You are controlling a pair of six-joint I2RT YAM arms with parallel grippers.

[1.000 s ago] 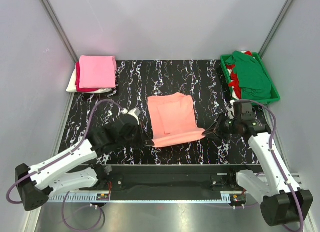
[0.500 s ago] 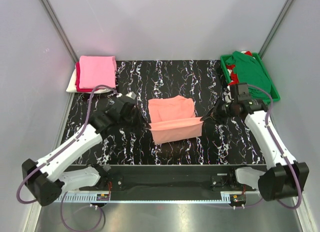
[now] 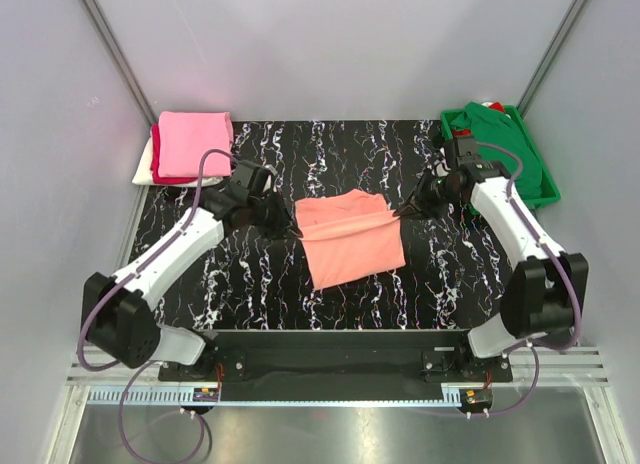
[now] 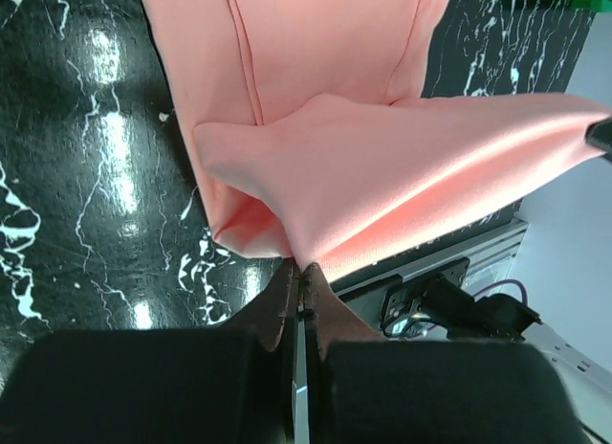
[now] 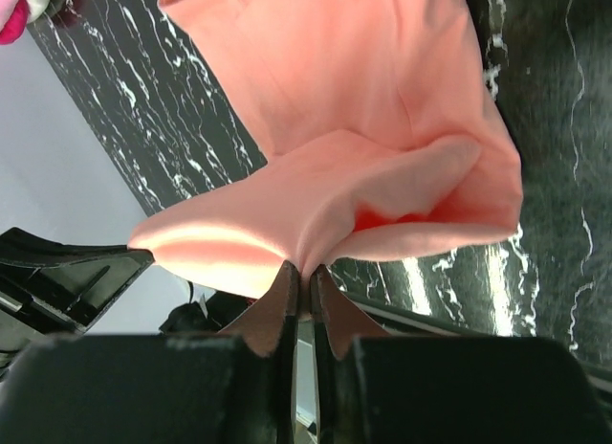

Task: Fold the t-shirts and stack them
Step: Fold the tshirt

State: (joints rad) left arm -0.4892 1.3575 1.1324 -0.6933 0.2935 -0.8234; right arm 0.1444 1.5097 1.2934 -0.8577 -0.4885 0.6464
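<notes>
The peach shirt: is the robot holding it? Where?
Yes. The left fingers and right fingers each pinch the salmon-peach t-shirt at one end of its lifted edge.

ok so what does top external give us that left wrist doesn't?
Only top external: the pink-topped folded stack at far left, the dark green shirt in the green tray at far right, and the right gripper at the right edge of the salmon t-shirt, just a dark sliver in left wrist. Only left wrist: close up, the left gripper shut on a pinch of cloth. Both: that t-shirt, one edge held up over the rest, on the black marbled table.
</notes>
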